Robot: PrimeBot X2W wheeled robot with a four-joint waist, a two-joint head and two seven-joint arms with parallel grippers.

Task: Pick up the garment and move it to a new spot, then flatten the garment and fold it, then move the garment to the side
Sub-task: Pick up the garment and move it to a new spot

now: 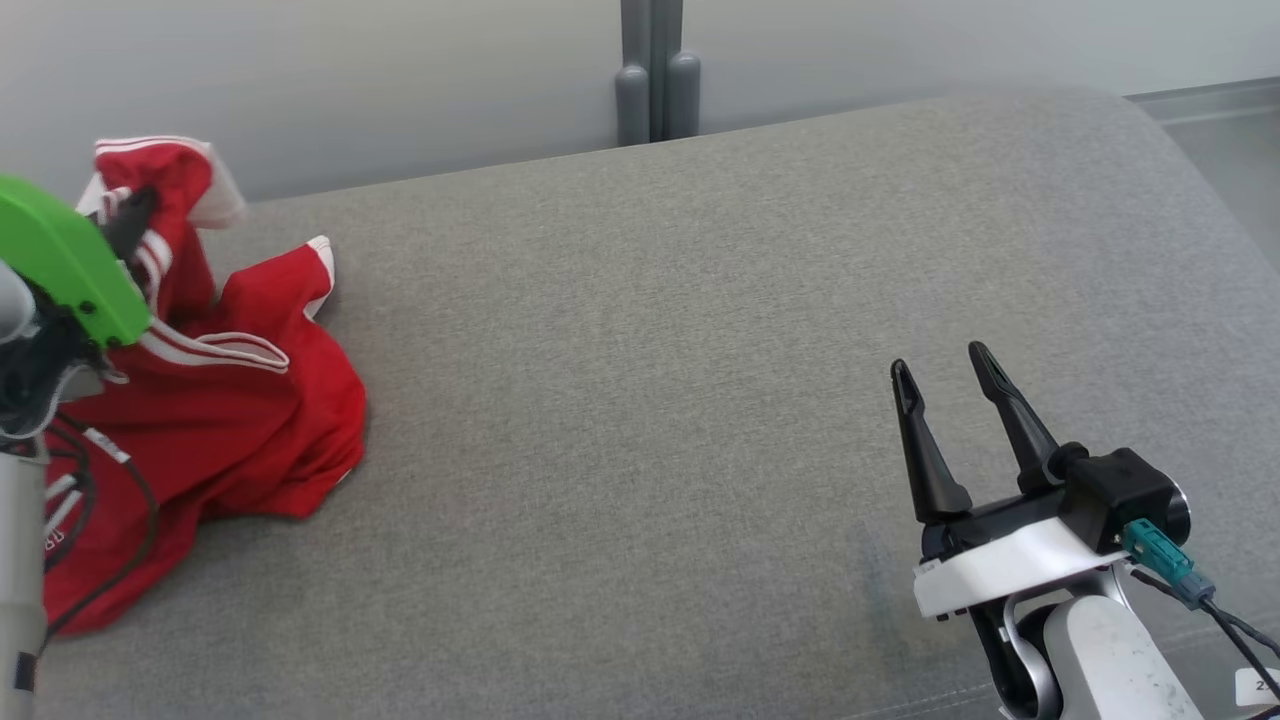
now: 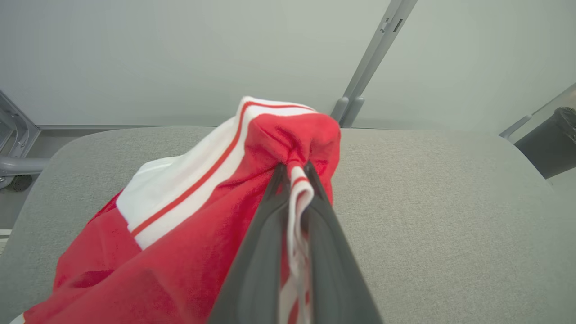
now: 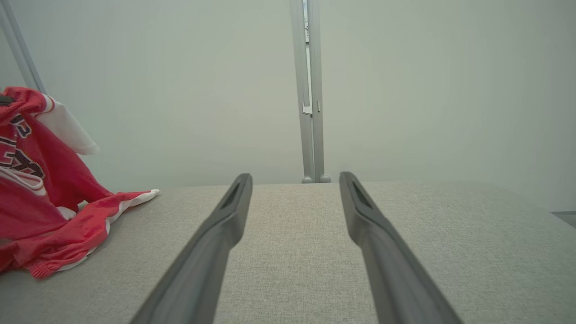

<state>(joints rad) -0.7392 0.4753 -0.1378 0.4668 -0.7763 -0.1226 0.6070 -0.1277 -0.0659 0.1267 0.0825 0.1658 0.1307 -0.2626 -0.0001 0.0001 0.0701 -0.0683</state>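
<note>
The garment (image 1: 230,420) is a red jersey with white stripes, bunched at the far left of the grey padded surface (image 1: 700,350). Its top is pulled up into a peak while the lower part trails on the surface. My left gripper (image 1: 135,215) is shut on that raised fold; in the left wrist view the dark fingers (image 2: 265,234) pinch a white-and-red strip of the garment (image 2: 189,216). My right gripper (image 1: 940,365) hovers open at the lower right, far from the cloth, with nothing between its fingers (image 3: 225,229). The garment (image 3: 40,193) appears at the left of the right wrist view.
A pale wall with a grey vertical post (image 1: 655,70) stands behind the surface. The surface's rounded right edge (image 1: 1190,170) drops to the floor. A black object (image 2: 558,139) sits beyond the right end in the left wrist view. A green cover (image 1: 65,260) tops my left wrist.
</note>
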